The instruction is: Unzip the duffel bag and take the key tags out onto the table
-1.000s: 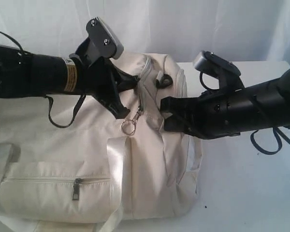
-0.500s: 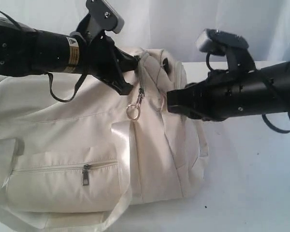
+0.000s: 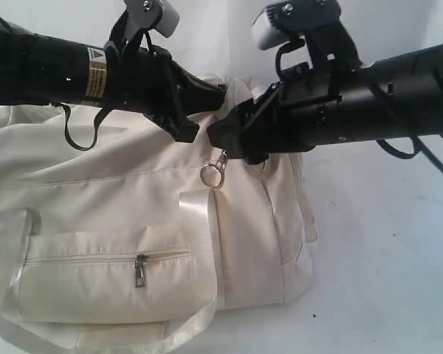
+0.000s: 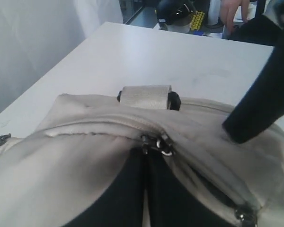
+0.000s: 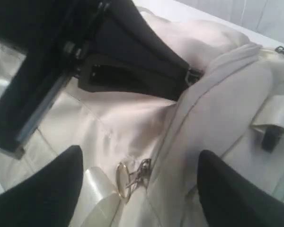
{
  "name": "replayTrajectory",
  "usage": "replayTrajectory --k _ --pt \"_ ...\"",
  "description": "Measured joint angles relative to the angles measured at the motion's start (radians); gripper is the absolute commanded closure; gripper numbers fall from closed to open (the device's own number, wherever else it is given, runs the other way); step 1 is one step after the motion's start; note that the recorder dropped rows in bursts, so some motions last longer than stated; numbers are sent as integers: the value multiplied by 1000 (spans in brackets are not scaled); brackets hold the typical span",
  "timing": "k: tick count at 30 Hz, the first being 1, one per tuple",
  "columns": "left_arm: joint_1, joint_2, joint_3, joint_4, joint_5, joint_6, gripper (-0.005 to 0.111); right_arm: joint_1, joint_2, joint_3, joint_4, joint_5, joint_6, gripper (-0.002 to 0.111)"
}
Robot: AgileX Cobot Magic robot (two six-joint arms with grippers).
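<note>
Duffel bag (image 3: 118, 199) on the table (image 3: 384, 243), its top zip ridge pinched in the closed left gripper (image 3: 220, 91); the right gripper (image 5: 138, 187), jaws wide apart, straddles that ridge just above the hanging ring pull (image 3: 211, 175), the nearer arm to it; key tags unseen

The exterior camera stood off the arms, facing the long side of the duffel bag (image 3: 118, 199) from slightly above. It was far enough back to take in most of the bag, both arms over its top and the table (image 3: 384, 243) beside it. The left wrist camera looked along its own fingers (image 4: 128, 198) at the bag's zipped top from very close, with the table stretching beyond the bag. The right wrist camera hung close over the same top, looking down between its two fingertips (image 5: 47, 189). With the exterior view it shared two things: the metal ring (image 5: 122, 180) on the bag's side and the left gripper (image 5: 189, 75).
</note>
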Motion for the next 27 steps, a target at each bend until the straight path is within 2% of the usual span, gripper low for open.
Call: replayTrajectory --k 7,13,21,27 --pt "18 0 -2 2 -69 -15 107 25 61 0 -49 -96 0 69" --pt "61 0 -2 9 -152 -29 107 27 101 -3 -92 -152 -3 76" --pt "93 2 -2 29 -244 -36 107 28 129 -9 -92 -169 -6 98" --pt "123 2 -2 30 -278 -38 107 32 129 -11 -92 -165 -6 102"
